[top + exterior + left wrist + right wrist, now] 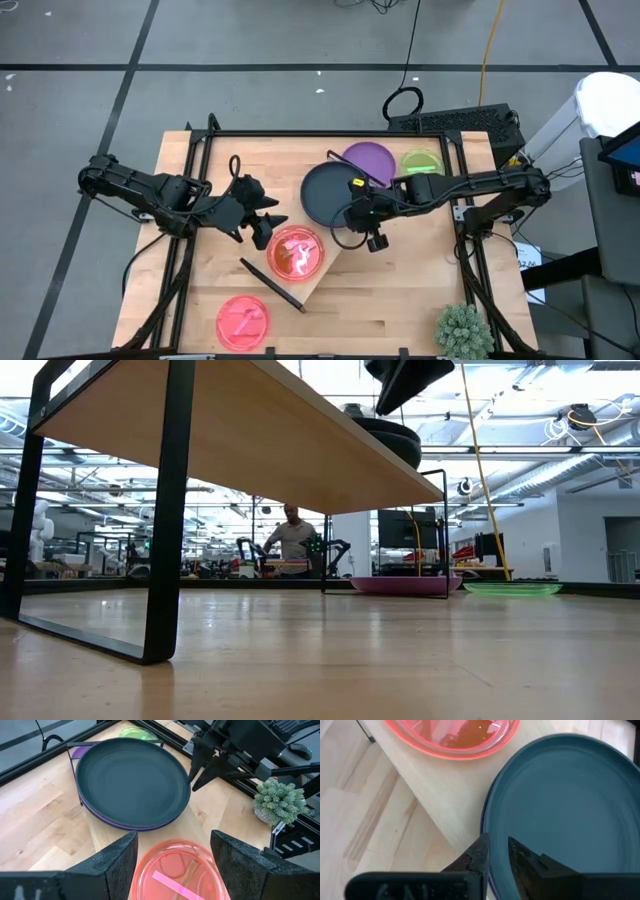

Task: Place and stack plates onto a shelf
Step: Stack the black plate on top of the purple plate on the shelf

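Observation:
A dark teal plate (330, 190) lies on a purple plate (125, 826) at the far end of the light-wood shelf (322, 280). A pink plate (295, 252) sits on the shelf nearer its near end. My right gripper (498, 852) is at the dark plate's rim, its fingers a little apart on either side of it. My left gripper (175, 865) hovers wide open over the pink plate's left side and touches nothing. Another purple plate (370, 158) and a lime-green plate (422, 162) lie on the table behind the shelf. A second pink plate (243, 320) lies at the table's near left. My right gripper has its fingers (479, 856) standing on either side of the dark plate's rim (487, 837), on the side toward the table's right and near edges, slanting down from the right. A narrow gap shows between them. I cannot tell whether they touch the rim. The plate rests flat on the purple one.
A spiky green plant (463, 330) stands at the table's near right corner. The shelf's black frame end (272, 285) crosses the table between the two pink plates. In the low view a person (290, 535) shows far behind the table.

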`<state>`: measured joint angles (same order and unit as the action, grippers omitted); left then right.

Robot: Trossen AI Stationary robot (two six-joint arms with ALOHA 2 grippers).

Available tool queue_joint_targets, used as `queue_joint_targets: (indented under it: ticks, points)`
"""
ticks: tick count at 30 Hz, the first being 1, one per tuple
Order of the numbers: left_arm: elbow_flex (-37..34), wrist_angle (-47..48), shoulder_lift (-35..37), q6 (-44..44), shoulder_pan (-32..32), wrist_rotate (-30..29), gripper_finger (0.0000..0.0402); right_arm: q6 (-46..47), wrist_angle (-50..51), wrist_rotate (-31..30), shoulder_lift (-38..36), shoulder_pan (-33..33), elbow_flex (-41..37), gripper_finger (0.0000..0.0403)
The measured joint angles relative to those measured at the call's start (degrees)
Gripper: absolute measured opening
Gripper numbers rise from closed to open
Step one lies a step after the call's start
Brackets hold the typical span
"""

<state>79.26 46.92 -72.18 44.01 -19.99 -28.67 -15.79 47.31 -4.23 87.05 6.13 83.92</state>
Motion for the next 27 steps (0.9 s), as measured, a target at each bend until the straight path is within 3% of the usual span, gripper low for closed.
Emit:
queue_joint_targets:
  ticks: [10,20,27]
  points:
    - [0.0,0.2,0.0,0.2,-0.4,0.0,0.0255,4.9,-6.1,-0.2,-3.0,-0.1,0.0,0.0069]
    - [0.0,1.1,0.0,-0.4,-0.3,0.0,0.0255,20.5,-9.9,-1.6,-1.3,-7.3,0.0,0.0005]
    - [0.0,1.3,0.0,0.1,-0.2,0.0,0.0255,29.5,-7.1,-0.9,3.3,-11.0,0.0,0.0001]
